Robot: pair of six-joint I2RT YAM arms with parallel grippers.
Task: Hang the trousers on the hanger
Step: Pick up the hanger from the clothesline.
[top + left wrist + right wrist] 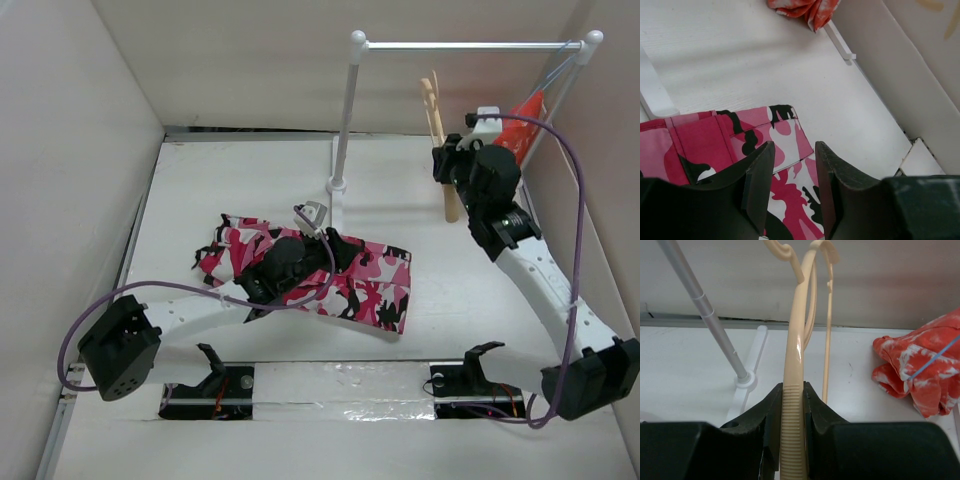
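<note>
Tightly, the right gripper is clamped on the hanger, which is held upright near the white rail. The left gripper is held with jaws parted well above the trousers, spread on the table.

R gripper clamps hanger; red-orange cloth at right.

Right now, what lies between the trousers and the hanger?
Only bare white table; the top view shows nothing else between the trousers and the lower end of the hanger.
</note>
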